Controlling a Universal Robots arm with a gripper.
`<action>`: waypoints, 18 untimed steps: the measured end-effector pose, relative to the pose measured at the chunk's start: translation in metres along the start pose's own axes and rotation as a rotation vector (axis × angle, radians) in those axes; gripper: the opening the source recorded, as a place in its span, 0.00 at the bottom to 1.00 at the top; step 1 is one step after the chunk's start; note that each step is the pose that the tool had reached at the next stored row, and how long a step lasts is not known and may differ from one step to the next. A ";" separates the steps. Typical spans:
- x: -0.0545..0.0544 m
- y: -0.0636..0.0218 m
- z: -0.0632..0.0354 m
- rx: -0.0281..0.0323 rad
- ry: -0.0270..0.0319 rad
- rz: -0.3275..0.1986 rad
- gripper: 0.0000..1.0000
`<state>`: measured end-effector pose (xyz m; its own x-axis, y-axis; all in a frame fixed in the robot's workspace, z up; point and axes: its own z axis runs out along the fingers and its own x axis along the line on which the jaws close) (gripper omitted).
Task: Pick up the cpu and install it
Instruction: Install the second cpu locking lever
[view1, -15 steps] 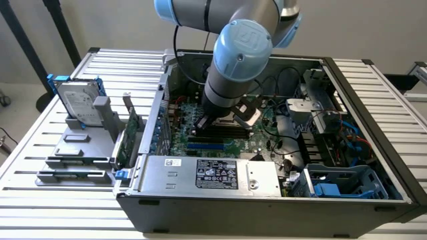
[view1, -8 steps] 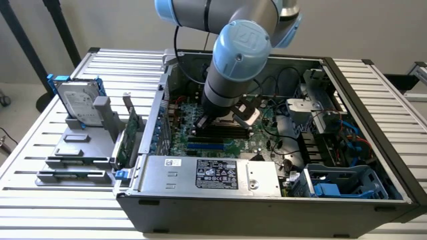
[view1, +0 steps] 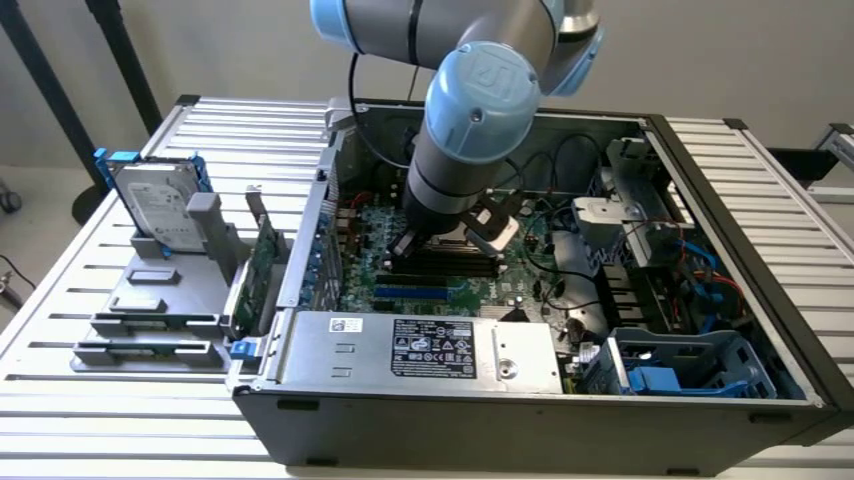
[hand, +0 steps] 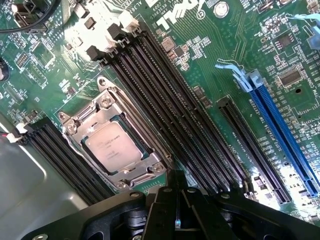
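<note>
A computer-assembly test bench in a lab or workshop: an opened desktop case (view1: 534, 400) lies on a slatted metal counter (view1: 80, 300), beside a grey parts fixture (view1: 160, 310), against bare walls.

Hard drive (view1: 158, 205) stands upright, perhaps slotted, beside computer case (view1: 534, 410).

arm (view1: 461, 150): reaching steeply down | wrist: tilted | fingers (hand: 177, 210): closed together, empty
</note>
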<state>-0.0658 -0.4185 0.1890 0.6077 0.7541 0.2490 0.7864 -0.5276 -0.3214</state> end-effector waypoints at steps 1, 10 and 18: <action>0.000 -0.0001 0.0002 -0.0006 -0.0007 0.000 0.11; 0.000 -0.0003 0.0006 -0.0054 -0.0105 0.002 0.11; 0.001 -0.0033 -0.0059 -0.0015 -0.0133 0.004 0.11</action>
<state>-0.0670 -0.4182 0.1957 0.6095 0.7570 0.2354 0.7839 -0.5314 -0.3210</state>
